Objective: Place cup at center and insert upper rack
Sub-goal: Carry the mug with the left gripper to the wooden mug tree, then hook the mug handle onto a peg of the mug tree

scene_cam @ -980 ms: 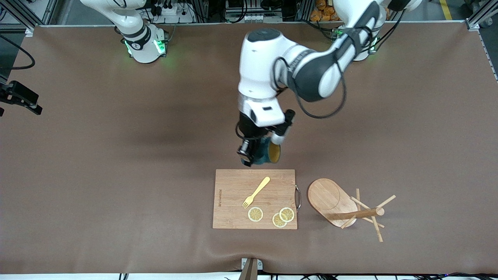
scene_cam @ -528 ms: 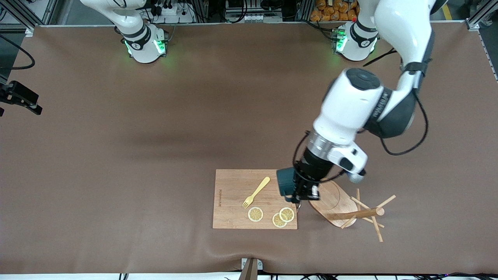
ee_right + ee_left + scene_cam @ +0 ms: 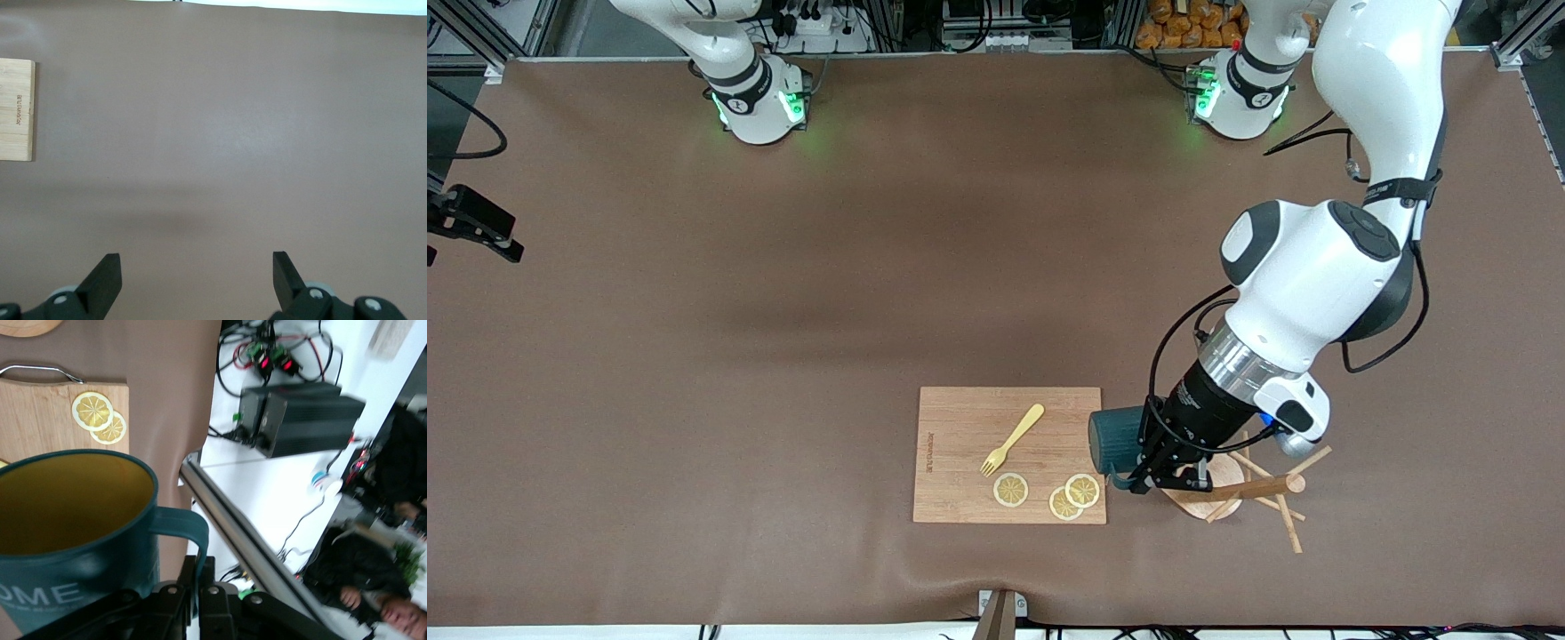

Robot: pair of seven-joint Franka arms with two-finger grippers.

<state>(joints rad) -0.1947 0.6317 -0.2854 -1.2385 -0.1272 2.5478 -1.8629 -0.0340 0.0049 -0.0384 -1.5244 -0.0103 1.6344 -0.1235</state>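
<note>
In the lower centre of the front view I see the rectangular light wooden cutting board [image 3: 1009, 454] with its yellow plastic fork [image 3: 1012, 439] and three lemon slices [image 3: 1060, 493]; just beside it, lower right of the frame, stands the upright light wooden mug tree [image 3: 1249, 488]. My left gripper [image 3: 1158, 476] is clamped on the handle of the ribbed dark teal mug [image 3: 1113, 442], carried over the gap between board and tree base. I'd keep the wrist level and line the handle up with a peg of the upright tree. The left wrist view alone shows the mug's yellowish inside; the right wrist view shows the right gripper [image 3: 193, 275] waiting with fingers spread over bare table.
</note>
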